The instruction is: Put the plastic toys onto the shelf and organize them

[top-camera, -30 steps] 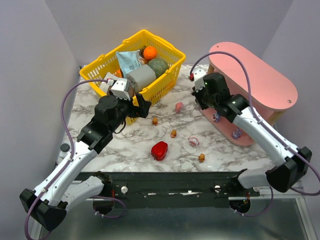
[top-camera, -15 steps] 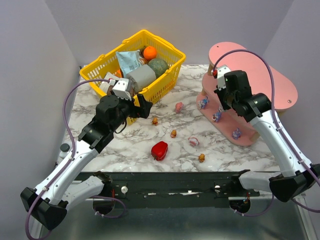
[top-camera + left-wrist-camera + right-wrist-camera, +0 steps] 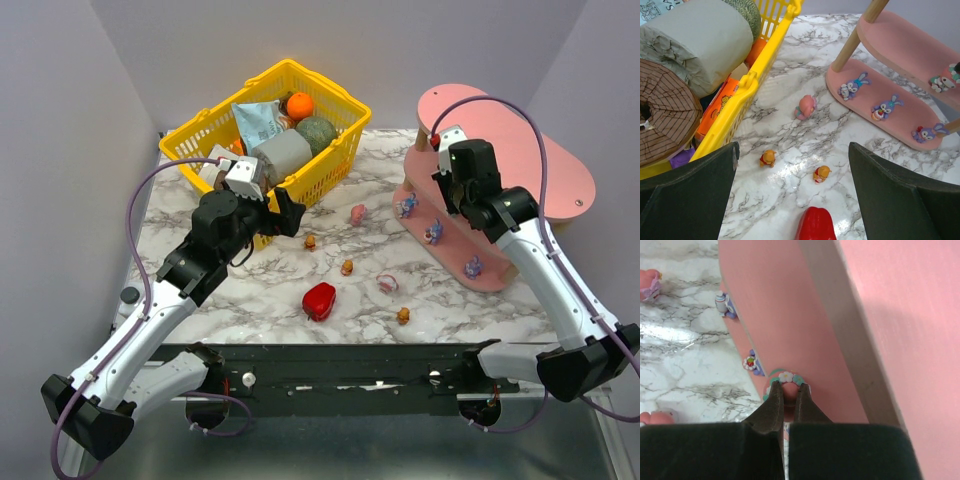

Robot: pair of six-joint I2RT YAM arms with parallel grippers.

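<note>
The pink three-tier shelf [image 3: 520, 160] stands at the right. Three purple-blue toys [image 3: 434, 234] sit on its bottom board and also show in the left wrist view [image 3: 884, 108]. On the table lie a pink toy [image 3: 358, 213], two orange toys [image 3: 310, 241] [image 3: 347, 267], a pink ring toy [image 3: 388, 284] and another orange toy [image 3: 403, 316]. My right gripper [image 3: 788, 390] is shut on a pink toy with a flower crown [image 3: 786, 377] over the edge of a shelf board [image 3: 790, 300]. My left gripper [image 3: 792, 147] is open and empty above the two orange toys [image 3: 768, 158].
A yellow mesh basket [image 3: 330, 165] full of groceries stands at the back left, close beside my left gripper [image 3: 285, 212]. A glossy red pepper [image 3: 319, 300] lies near the table's front. A wooden dowel post [image 3: 840, 315] runs just left of my right gripper.
My right arm rose from the shelf's low left end and swung right over the upper boards, then settled slightly. The left arm has not moved.
</note>
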